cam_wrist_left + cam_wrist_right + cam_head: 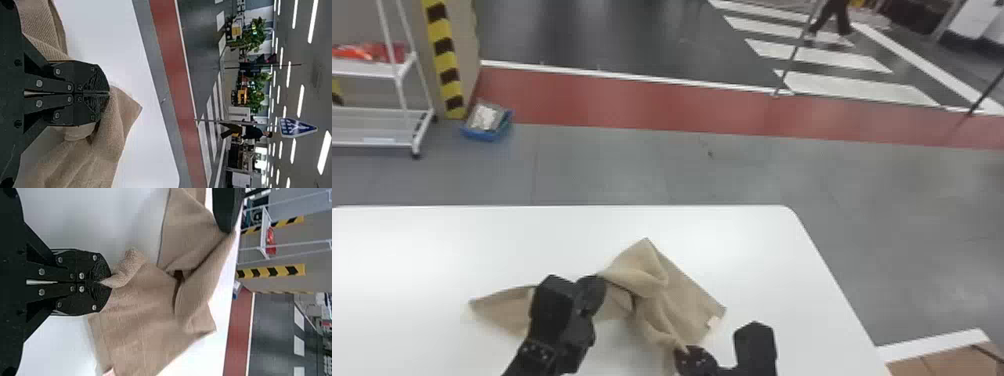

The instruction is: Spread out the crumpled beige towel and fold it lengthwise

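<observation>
The beige towel point(682, 295) lies rumpled on the white bench point(432, 250), near the side closest to the robot, one flap fanned out towards the robot's right with a small pale label point(713, 322) by its edge, a narrower tail running off to the left beyond the left arm, and a twisted, doubled ridge between them. The left fingers point(98, 78) are closed together on cloth at their tips, up by that ridge; the right fingers point(98, 268) are closed too, pinching a small gathered point of the towel at its near side.

The step in hand looks to be spreading, with folding yet to come. To do it well, lift both grips just enough to free the ridge from the bench, then draw them apart slowly and evenly until the twist between them opens. The right pinch looks small, so a sharp tug could slip it; let the left side match its pace. If the left fingers have caught the towel mid-cloth and not at a corner, pulling will only lengthen the crease, and a fresh grip nearer a corner would serve better. Lay the far edge down first, then smooth towards the robot before making the lengthwise fold
</observation>
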